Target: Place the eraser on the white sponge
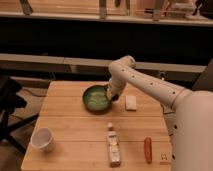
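Note:
The white sponge (131, 102) is a small flat white pad lying on the wooden table (70, 117), just right of the green bowl (95, 99). My gripper (111, 94) hangs at the end of the white arm, over the bowl's right rim and a short way left of the sponge. No eraser shows apart from the gripper; whether the gripper holds it is hidden.
A white cup (43, 138) stands at the front left. A pale labelled bottle (114, 145) lies at the front middle, with an orange-red stick-like object (148, 149) to its right. A dark chair (9, 107) stands left of the table. A counter runs behind.

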`<state>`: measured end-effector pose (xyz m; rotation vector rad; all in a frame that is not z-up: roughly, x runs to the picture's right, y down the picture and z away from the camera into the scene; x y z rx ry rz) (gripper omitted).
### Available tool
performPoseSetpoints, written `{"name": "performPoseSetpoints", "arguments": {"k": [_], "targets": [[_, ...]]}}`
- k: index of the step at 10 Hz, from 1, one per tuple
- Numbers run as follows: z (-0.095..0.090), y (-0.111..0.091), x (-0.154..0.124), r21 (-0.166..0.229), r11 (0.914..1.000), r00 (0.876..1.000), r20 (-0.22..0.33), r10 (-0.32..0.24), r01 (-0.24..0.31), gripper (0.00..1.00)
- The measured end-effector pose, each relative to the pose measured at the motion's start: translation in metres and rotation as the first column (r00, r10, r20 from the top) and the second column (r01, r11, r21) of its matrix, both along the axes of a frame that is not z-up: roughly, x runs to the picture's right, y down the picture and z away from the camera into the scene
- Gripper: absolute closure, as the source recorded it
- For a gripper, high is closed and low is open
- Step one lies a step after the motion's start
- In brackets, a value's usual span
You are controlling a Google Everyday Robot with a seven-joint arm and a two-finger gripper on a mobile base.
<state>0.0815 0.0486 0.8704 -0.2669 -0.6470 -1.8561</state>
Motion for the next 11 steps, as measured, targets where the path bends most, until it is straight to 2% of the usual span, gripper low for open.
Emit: {"name": "performPoseSetpoints", "arguments": {"k": [2, 5, 11], "targets": [[0.0, 0.003, 0.008, -0.009, 0.9997, 1.0, -0.005, 0.023, -0.023, 1.0], [-0.001, 0.009, 0.034, -0.013, 0.9978, 0.998, -0.03, 0.064, -0.065, 1.0], [0.003, 0.015, 0.076, -0.018, 0.9895, 0.988, -0.062, 0.142, -0.143, 1.0]]}}
